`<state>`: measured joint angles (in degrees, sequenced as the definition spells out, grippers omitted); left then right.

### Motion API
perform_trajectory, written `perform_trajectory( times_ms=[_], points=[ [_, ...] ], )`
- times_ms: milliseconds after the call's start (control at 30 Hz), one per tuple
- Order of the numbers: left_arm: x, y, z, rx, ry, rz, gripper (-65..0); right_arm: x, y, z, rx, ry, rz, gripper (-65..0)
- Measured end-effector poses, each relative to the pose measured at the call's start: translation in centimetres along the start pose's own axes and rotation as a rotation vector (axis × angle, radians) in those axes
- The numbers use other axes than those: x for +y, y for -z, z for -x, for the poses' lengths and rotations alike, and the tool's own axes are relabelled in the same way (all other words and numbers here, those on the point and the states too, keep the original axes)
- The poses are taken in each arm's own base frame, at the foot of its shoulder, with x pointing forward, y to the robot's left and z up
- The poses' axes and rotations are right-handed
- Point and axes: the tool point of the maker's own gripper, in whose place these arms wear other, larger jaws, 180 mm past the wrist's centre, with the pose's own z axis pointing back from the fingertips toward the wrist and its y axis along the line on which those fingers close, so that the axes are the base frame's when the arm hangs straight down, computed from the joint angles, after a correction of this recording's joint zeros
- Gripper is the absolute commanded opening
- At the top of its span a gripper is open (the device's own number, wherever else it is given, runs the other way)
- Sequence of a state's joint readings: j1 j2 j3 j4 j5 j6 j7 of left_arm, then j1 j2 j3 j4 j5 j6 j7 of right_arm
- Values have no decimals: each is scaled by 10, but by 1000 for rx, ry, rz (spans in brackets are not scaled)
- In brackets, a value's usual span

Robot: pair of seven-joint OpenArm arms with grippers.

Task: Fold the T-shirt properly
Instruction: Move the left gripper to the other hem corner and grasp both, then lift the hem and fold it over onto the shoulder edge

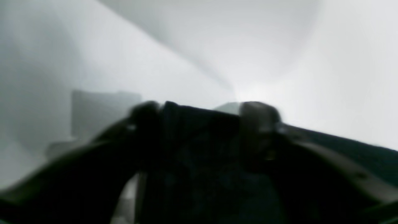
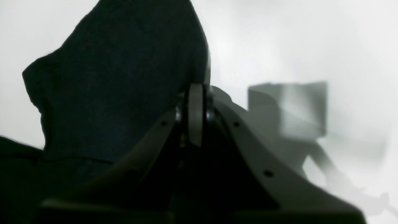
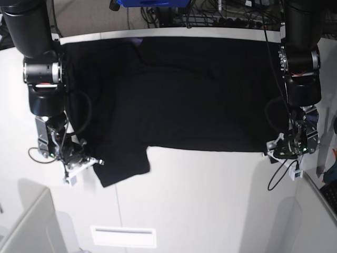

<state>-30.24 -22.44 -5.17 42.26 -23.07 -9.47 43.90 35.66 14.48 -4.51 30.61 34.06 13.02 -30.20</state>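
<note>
The black T-shirt (image 3: 184, 100) lies spread across the far half of the white table (image 3: 210, 200), plain side up, with no print showing. One sleeve hangs toward the front at the left. My right gripper (image 3: 90, 161) is at that sleeve's edge. In the right wrist view it (image 2: 196, 93) is shut, with black cloth (image 2: 118, 77) bunched up beside its fingers. My left gripper (image 3: 273, 149) is at the shirt's front right corner. The left wrist view is blurred and shows black cloth (image 1: 199, 130) between the open fingers of that gripper (image 1: 200, 112).
Cables and a blue object (image 3: 152, 2) lie behind the table's far edge. A white label (image 3: 124, 236) sits near the front edge. A grey panel (image 3: 26, 226) stands at the front left. Coloured items (image 3: 330, 174) sit off the right edge.
</note>
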Motion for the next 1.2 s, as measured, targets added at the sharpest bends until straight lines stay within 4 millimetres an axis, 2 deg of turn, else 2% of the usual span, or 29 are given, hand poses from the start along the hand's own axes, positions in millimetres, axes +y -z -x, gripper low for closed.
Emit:
perform_trajectory(
  times_ms=[100,167,400,600,700,833,900,1000,1100,1200],
  points=[
    [0,0,1,2,-6,3,-517,-1,0,0,-1,0,1,-650],
    [0,0,1,4,-9,7,-650,-1,0,-1,-13,0,2,-650],
    [-3,-1,0,6,-16,20,-650,-3,1,-2,-43,3,3,-650],
    [2,-15,10,17,27,33,-650,-2,-2,-4,-73,-18,3,-650],
    [6,-28,7,-20,-5,75,-650,12,-11,-5,-116,-83,-23,-650],
    [4,-40,3,-53,-60,146,-650,34,-25,-16,-180,-129,-64,-650],
    [4,-45,3,-64,-73,170,-650,39,-31,-21,-212,-128,-59,-650],
    [4,-55,6,-76,-89,208,-650,43,-39,-16,-232,-142,-60,-650],
    [0,-64,15,-80,-104,261,-650,37,-48,-8,-218,-124,-56,-650],
    [-4,-72,30,-57,-114,298,-650,12,-62,-21,-264,-64,-15,-650]
  ],
)
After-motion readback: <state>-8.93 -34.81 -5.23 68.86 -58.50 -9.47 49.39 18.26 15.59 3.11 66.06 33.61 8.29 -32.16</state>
